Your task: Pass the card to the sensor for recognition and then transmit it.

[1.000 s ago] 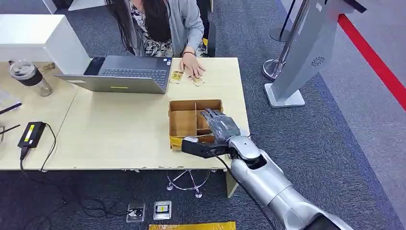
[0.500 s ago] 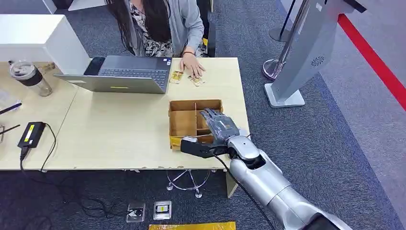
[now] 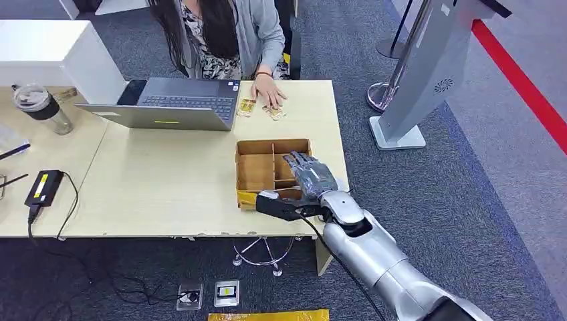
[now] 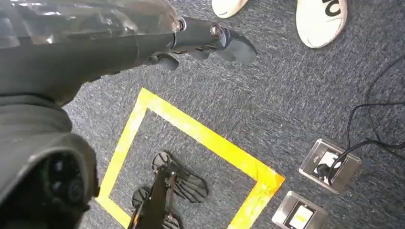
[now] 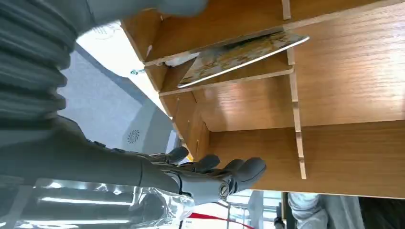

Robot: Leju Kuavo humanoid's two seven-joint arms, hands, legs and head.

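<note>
The right hand (image 3: 306, 179) is over the cardboard box (image 3: 256, 172) on the counter (image 3: 167, 187), at the box's right compartments. In the right wrist view its fingers (image 5: 224, 177) lie stretched side by side and grip nothing. The card (image 5: 241, 56) is in a compartment of the box, leaning tilted against a divider, its long axis along that divider; one corner sticks out past a cross wall. The left hand (image 4: 210, 40) hangs over the carpet, fingers loosely curled, holding nothing. A person's hand (image 3: 269, 92) rests near small cards beside a laptop (image 3: 167, 103).
</note>
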